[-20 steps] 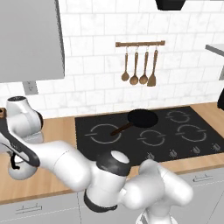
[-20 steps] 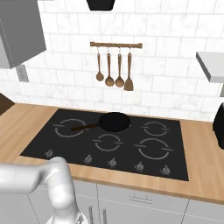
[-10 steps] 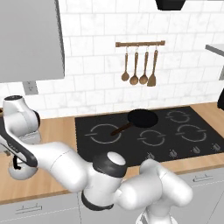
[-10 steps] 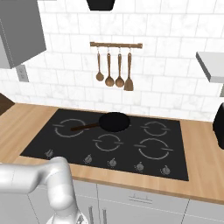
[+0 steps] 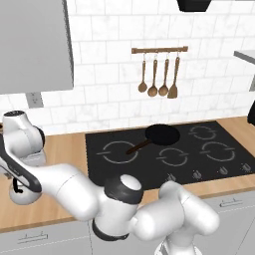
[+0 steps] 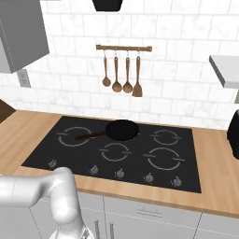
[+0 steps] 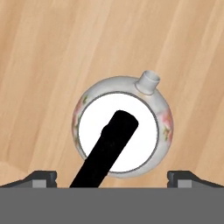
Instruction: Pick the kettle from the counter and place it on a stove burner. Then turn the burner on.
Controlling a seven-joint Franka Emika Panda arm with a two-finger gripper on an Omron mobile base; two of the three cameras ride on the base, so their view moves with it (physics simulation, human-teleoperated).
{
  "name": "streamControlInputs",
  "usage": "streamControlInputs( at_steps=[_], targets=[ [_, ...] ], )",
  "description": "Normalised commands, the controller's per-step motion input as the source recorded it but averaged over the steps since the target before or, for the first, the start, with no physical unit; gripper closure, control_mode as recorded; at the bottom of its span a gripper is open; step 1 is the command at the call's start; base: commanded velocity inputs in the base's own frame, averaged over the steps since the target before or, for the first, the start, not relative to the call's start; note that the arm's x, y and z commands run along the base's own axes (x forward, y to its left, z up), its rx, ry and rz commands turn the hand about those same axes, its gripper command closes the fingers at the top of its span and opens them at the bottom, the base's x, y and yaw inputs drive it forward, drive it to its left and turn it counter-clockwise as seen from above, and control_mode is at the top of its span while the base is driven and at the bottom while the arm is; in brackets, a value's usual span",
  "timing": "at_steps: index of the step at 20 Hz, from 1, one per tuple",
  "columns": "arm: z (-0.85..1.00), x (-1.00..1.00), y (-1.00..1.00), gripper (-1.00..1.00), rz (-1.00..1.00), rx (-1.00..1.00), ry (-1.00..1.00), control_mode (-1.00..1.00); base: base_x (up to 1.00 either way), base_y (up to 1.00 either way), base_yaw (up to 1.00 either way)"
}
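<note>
The kettle (image 7: 122, 131), small, round and white with a floral print, a short spout and a black arched handle, stands upright on the tan wood counter (image 7: 52, 52). My gripper (image 7: 113, 178) hovers right above it, open, with one tip on each side of the body and nothing between them. In the left base view the kettle (image 5: 22, 193) sits near the counter's (image 5: 64, 149) front left, under my arm's far end. A small stove burner (image 5: 172, 156) (image 6: 115, 152) is printed in the middle of the black cooktop (image 6: 42, 156).
A black frying pan (image 5: 162, 133) (image 6: 122, 130) rests on the cooktop's back middle, its handle pointing left. A row of knobs (image 6: 120, 173) lines the cooktop's front edge. Wooden utensils (image 6: 122, 74) hang on the tiled wall. A grey cabinet (image 5: 32, 45) hangs at upper left.
My wrist has shifted a little above the kettle. Kettle and pan have stayed where they were, and the jaws stay wide apart.
</note>
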Motion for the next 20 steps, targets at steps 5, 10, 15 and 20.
streamControlInputs(
  at_steps=[5,10,15,20],
  targets=[
    [-0.08,0.0,0.0,-1.0,-0.06,0.0,0.0,-1.0,0.0,0.0,0.0],
    [-0.14,0.0,0.0,-1.0,-0.08,0.0,0.0,-1.0,0.0,0.0,0.0],
    [-0.16,0.0,0.0,-1.0,-0.09,0.0,0.0,-1.0,0.0,0.0,0.0],
    [0.0,-0.01,0.0,-1.0,-0.04,0.0,0.0,-1.0,0.0,0.0,0.0]
  ],
)
